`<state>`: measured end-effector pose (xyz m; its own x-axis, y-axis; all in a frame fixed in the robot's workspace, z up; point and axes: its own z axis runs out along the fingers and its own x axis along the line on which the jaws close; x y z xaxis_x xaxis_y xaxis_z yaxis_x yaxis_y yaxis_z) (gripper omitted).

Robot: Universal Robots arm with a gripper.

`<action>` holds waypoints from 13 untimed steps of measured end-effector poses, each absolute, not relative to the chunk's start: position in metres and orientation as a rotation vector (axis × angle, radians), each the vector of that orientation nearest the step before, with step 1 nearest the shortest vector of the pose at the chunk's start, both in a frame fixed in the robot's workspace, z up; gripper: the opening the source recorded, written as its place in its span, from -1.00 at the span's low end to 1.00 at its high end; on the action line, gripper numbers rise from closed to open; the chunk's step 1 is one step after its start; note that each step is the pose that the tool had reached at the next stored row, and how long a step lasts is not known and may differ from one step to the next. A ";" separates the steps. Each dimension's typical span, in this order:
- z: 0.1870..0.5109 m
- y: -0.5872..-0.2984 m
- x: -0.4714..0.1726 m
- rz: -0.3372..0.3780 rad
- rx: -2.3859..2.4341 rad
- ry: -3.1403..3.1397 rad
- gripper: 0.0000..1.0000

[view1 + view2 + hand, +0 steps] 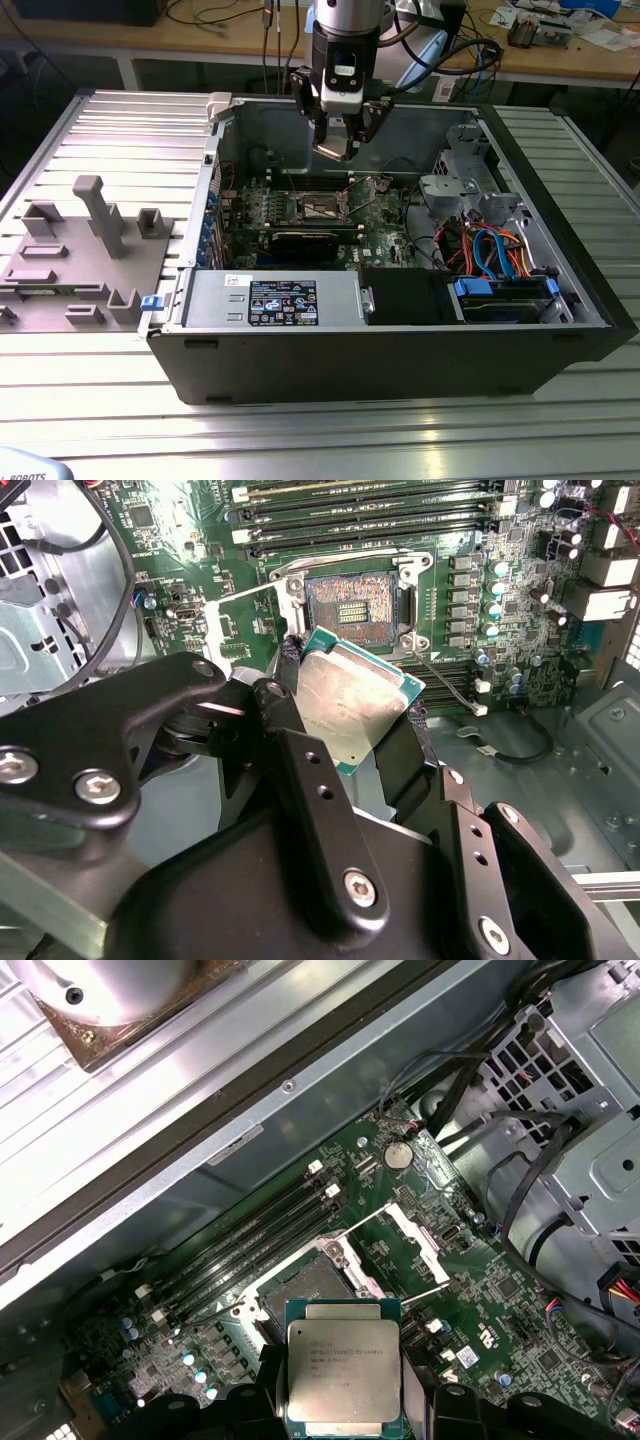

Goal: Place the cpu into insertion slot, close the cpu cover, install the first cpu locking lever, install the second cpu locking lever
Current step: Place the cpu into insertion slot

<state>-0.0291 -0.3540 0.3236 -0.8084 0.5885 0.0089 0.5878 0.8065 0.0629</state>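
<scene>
One tool [340, 148] on one arm hangs over the open computer case [400, 350]. Its two fingers [405, 755] are pinched onto opposite edges of one cpu [350, 695], which is seen in both wrist views with its silvery-grey metal top uncovered and a green border around it. In the exterior view the cpu sits clear above the motherboard [380, 235], touching nothing but the fingers.

Directly beyond the held chip lies one insertion slot [352, 610], a dark square recess with a metal rim and its contact field exposed. One cpu cover [415, 1232], a thin pale metal frame, is swung open and stands off to one side of the slot. Two thin wire locking levers [425, 1290] are raised free of the socket rim, one along each side.

Banks of long narrow memory slots [250, 1235] run parallel to the socket on the green board, and one round coin cell [398, 1153] sits near the board's edge.

In the exterior view:
- one labelled power supply [280, 300] lies along the near wall of the case
- one grey drive cage [460, 170] stands toward the exterior view's right, above blue and orange cables [490, 250]
- the case rests on one ribbed metal desk [400, 430]
- one grey fixture block [80, 250] lies on the desk at the exterior view's left, well apart from the tool
</scene>
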 end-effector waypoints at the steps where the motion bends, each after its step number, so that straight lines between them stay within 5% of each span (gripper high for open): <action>1: 0.324 -0.354 -0.029 0.098 0.970 2.975 0.08; 13: 0.323 -0.354 -0.029 0.098 0.981 2.971 0.08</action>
<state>-0.0291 -0.3540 0.3231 -0.8037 0.5950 0.0088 0.5943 0.8018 0.0627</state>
